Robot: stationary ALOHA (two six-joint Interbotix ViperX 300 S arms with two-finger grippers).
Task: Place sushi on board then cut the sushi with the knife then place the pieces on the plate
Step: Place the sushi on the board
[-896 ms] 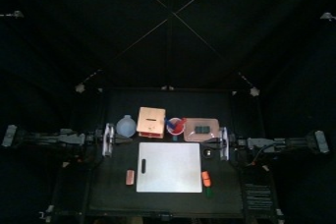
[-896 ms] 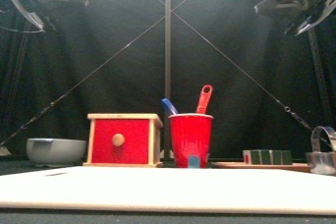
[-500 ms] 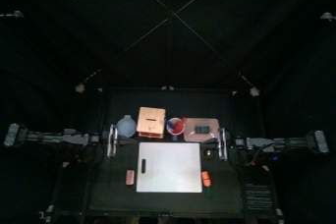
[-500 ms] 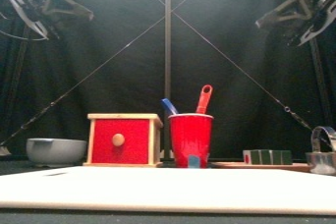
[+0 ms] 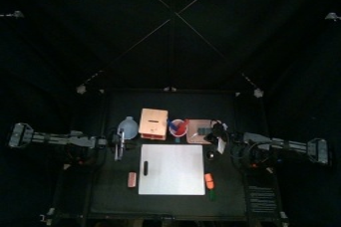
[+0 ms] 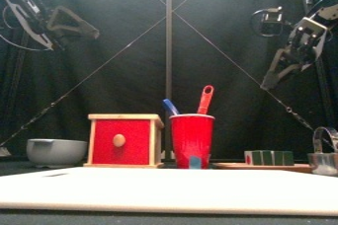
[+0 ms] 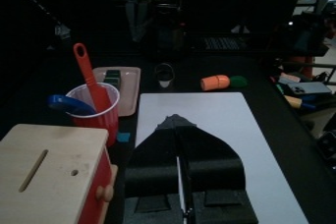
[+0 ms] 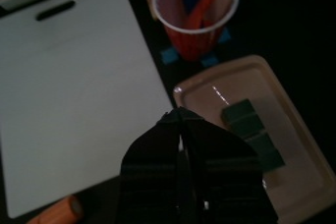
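The dark green sushi roll (image 8: 257, 136) lies on the pink tray (image 8: 207, 90), which sits behind the white board (image 5: 173, 169) to the right. From the front, the sushi roll (image 6: 271, 157) shows low at the right. A red cup (image 6: 193, 138) holds a blue knife (image 6: 171, 108) and a red knife (image 6: 207, 98). My right gripper (image 8: 175, 116) is shut and empty, high above the tray's right end. My left gripper (image 7: 174, 121) is shut and empty, above the board's left side (image 7: 217, 154).
A wooden box with a red drawer (image 6: 125, 140) stands left of the cup, with a blue-grey bowl (image 6: 55, 150) further left. A metal cutter (image 6: 325, 140) stands at the far right. Small orange toys (image 5: 131, 179) (image 5: 209, 182) lie at the board's two front corners.
Both arms have swung inward from the table's sides. The right gripper has come down and left toward the tray; the left has moved toward the board's left edge.
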